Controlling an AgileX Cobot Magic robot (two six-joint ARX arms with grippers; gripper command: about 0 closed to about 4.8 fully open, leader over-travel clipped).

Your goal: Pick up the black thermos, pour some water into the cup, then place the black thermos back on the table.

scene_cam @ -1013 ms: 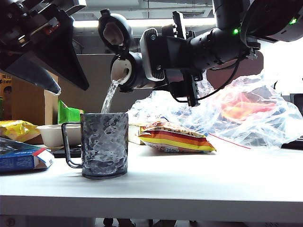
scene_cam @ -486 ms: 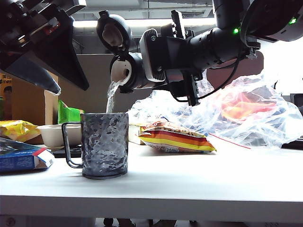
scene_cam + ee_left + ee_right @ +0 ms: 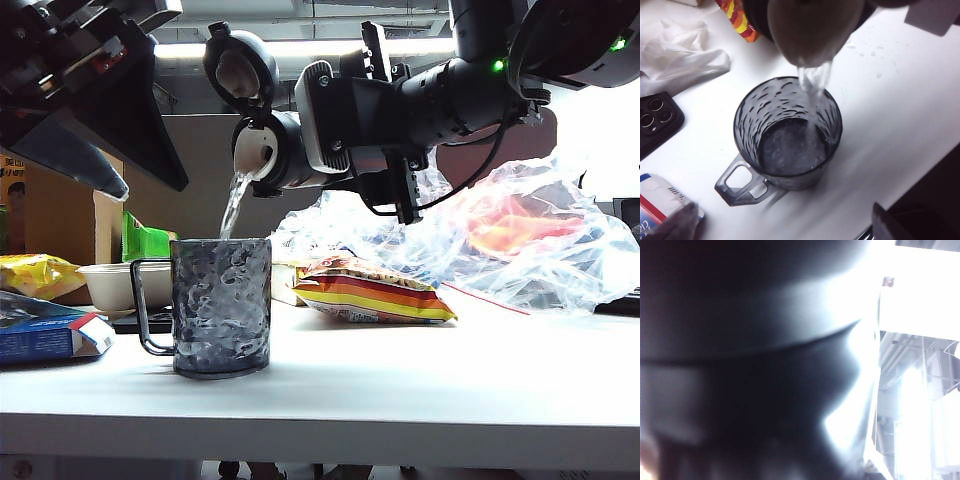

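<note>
Right gripper (image 3: 330,125) was clamped round the black thermos (image 3: 285,150), holding it tipped to near level above the cup (image 3: 221,305), so the pale spout (image 3: 252,152) hung over the rim and a thin stream of water (image 3: 233,205) fell inside. Its flip lid (image 3: 240,65) stood swung up and clear of the flow. From the left wrist view the cup (image 3: 788,132) looked only partly filled, so the pour probably wasn't finished, with setting the bottle down to follow. In the right wrist view a blurred dark mass filled most of the frame, likely the thermos body (image 3: 750,360), too close to read. Left gripper (image 3: 95,120) hung high and to the side of the cup, jaws spread wide, holding nothing, seemingly parked out of the way. The cup stood upright on the white table (image 3: 420,385), its handle turned toward that side. Clutter sat behind: a striped snack bag (image 3: 370,290), crumpled clear plastic (image 3: 520,240), a pale bowl (image 3: 115,285), a blue box (image 3: 45,330), plus a phone (image 3: 655,120). Droplets speckled the tabletop near the cup. Background showed an indoor room with strip lighting overhead.
</note>
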